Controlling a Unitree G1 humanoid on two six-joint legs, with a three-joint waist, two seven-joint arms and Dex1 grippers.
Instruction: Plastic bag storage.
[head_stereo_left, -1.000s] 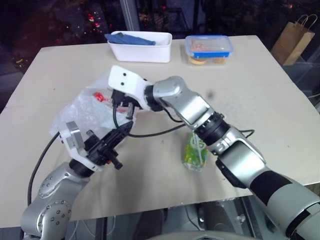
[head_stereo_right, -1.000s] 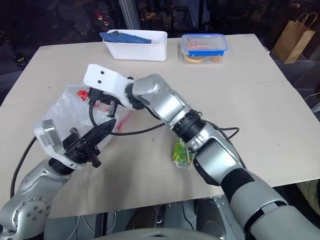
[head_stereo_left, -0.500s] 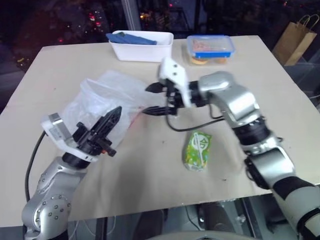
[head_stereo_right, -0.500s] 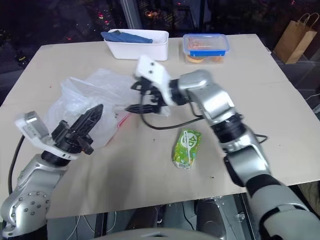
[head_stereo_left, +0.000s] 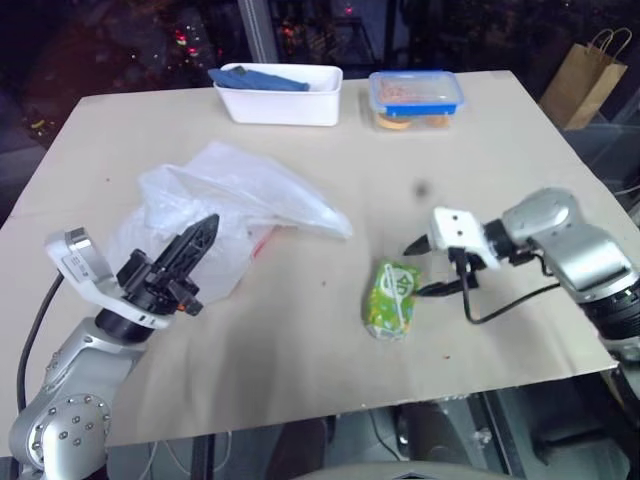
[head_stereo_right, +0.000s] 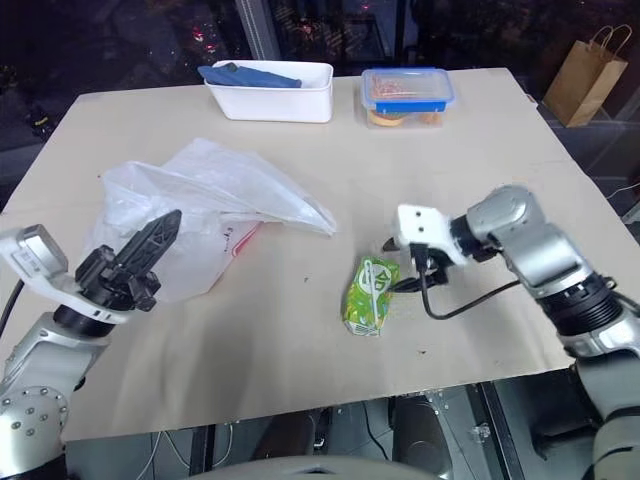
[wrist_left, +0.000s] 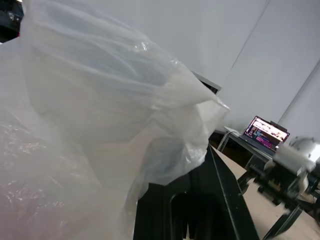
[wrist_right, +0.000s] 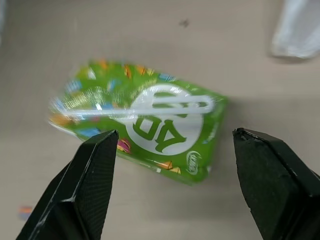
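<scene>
1. A large, thin, translucent white crinkly plastic bag (head_stereo_left: 225, 205) with red print is seen lying crumpled on the left half of the beige table (head_stereo_left: 330, 340), nearer the centre than the left edge.
2. One drawn-out corner of the plastic bag is pointed toward the middle of the table, where it lies flat on the surface.
3. The left end effector (head_stereo_left: 200, 235) is held over the near side of the plastic bag with its two black fingers pressed together, tips aimed toward the far right corner; in the left wrist view a fold of the plastic bag (wrist_left: 100, 125) is draped right against those fingers, but whether film is pinched between them cannot be told.
4. The right end effector (head_stereo_left: 425, 268) is held with its black fingers spread apart and nothing between them, just beside a small green snack packet (head_stereo_left: 393, 298) that lies flat near the front edge of the table.
5. In the right wrist view the small green snack packet (wrist_right: 145, 125) is framed between the two parted fingers (wrist_right: 85, 185), with no contact seen.
6. A white rectangular plastic tub (head_stereo_left: 280, 95) holding a dark blue cloth (head_stereo_left: 260, 78) is placed at the far edge of the table.
7. A clear food box with a blue lid (head_stereo_left: 416, 98) is set just beside the tub, toward the far right corner.
</scene>
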